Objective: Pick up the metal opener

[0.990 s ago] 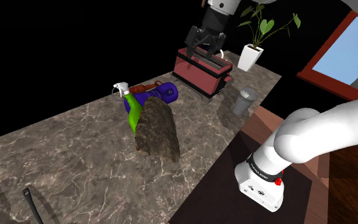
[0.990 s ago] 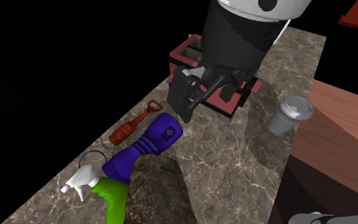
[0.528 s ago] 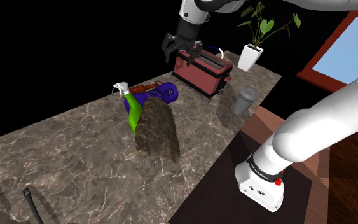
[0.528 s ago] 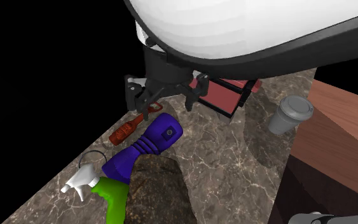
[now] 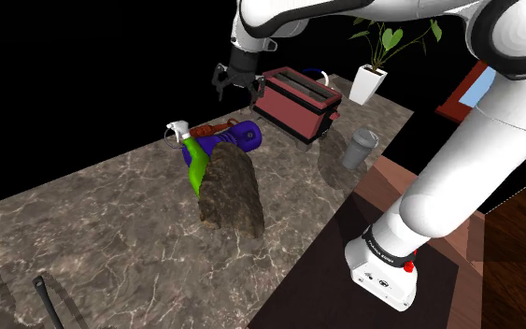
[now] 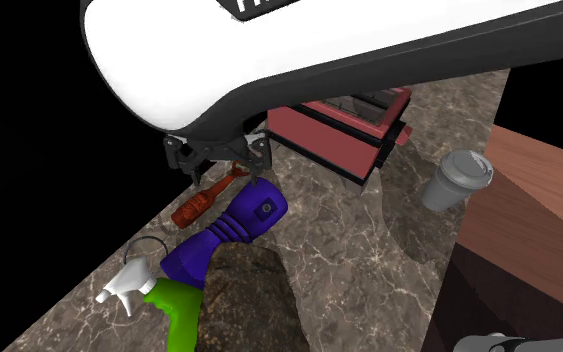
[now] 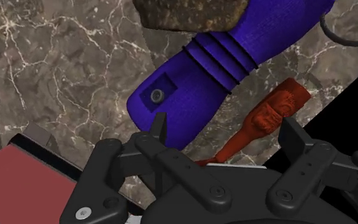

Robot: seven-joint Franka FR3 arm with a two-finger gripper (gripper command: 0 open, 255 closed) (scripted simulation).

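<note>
Jaws have swung off the red toaster and over toward the shoulder view's left, so now they hang above the far edge of the counter, pretty much over the opener. They're wide open with nothing in them. In the wrist view the two black fingers stand well apart, and the near end of the opener sits in the gap below them, not touched.

The opener itself looks reddish-brown, not shiny at all. It lies flat on the counter right by the edge where the black area starts, just beside the purple tool. That tool's other end is tucked against the brown rock, with a green spray bottle next to it. A grey cup stands well apart, past the toaster.
</note>
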